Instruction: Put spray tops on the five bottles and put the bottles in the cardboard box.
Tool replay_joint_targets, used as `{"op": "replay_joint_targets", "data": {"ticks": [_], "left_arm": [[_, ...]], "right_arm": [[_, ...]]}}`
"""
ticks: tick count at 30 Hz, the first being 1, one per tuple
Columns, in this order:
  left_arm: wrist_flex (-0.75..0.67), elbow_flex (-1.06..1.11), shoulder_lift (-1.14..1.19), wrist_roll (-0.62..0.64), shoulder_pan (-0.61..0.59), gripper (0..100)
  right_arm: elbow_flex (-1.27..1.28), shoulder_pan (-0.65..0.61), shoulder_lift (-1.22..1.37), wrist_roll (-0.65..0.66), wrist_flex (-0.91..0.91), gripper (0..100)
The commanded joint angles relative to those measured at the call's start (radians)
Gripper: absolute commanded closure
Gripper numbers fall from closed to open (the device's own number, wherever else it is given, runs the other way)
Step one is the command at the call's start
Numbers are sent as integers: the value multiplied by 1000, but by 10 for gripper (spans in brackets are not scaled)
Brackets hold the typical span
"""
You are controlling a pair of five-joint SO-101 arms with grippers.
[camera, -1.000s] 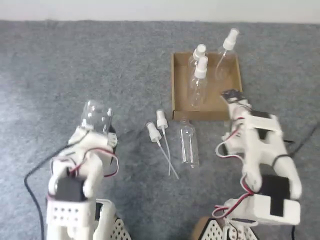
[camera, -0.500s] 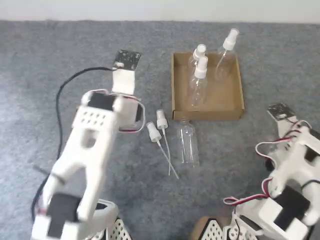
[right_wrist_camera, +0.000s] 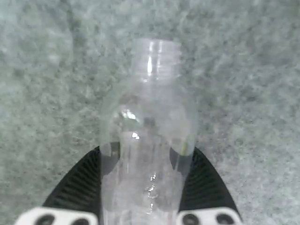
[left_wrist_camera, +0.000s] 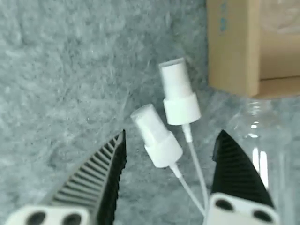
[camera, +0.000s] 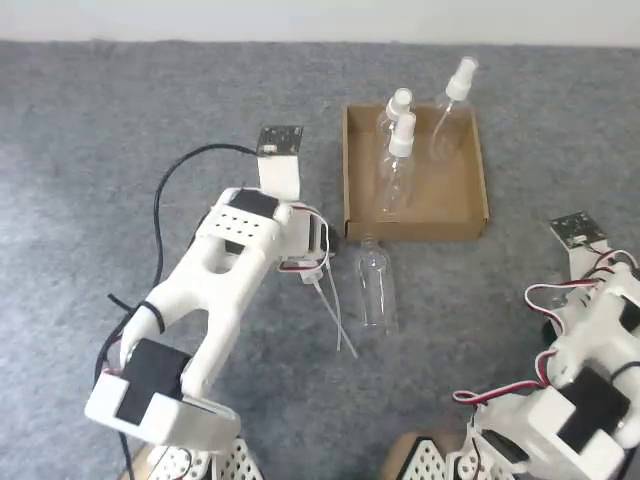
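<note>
Now the left gripper (left_wrist_camera: 172, 137) is held wide open and empty just above two loose white plastic spray tops (left_wrist_camera: 164, 122). These lie side by side on the grey carpeted table (camera: 90, 150), just beside the near wall of the shallow brown cardboard box (camera: 415, 232). Both tops are seen between the spread jaws in the left wrist view, and neither is touched.

Within the last second the left arm has been swung from the near left part of the table out to these tops. The right arm has been drawn back from the box's near right corner to the table's right side.

The right gripper (right_wrist_camera: 147, 157) is closed on the body of an uncapped clear plastic bottle (right_wrist_camera: 151, 103), whose open neck points away from the wrist.

A second clear uncapped bottle (camera: 375, 285) lies on the carpet with its neck at the box wall, near the tops. Three clear bottles with white spray tops fitted (camera: 397, 160) lie inside the box.

Three of the five bottles are therefore judged finished. The step in hand is judged to be the taking of one top, to be fitted to the held bottle.
</note>
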Motion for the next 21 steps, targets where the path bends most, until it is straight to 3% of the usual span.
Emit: {"op": "replay_joint_targets", "data": {"ticks": [1,6,16,21], "left_arm": [[-51,21,-14,9,-49,731],[-57,39,-11,-40,-83,739],[-129,62,-9,-58,2,739],[-181,82,20,-61,-12,739]], "right_arm": [[-51,13,-15,23,-18,993],[-51,10,-15,23,-18,993],[-51,8,-15,20,-12,993],[-51,12,-16,21,-12,993]]}}
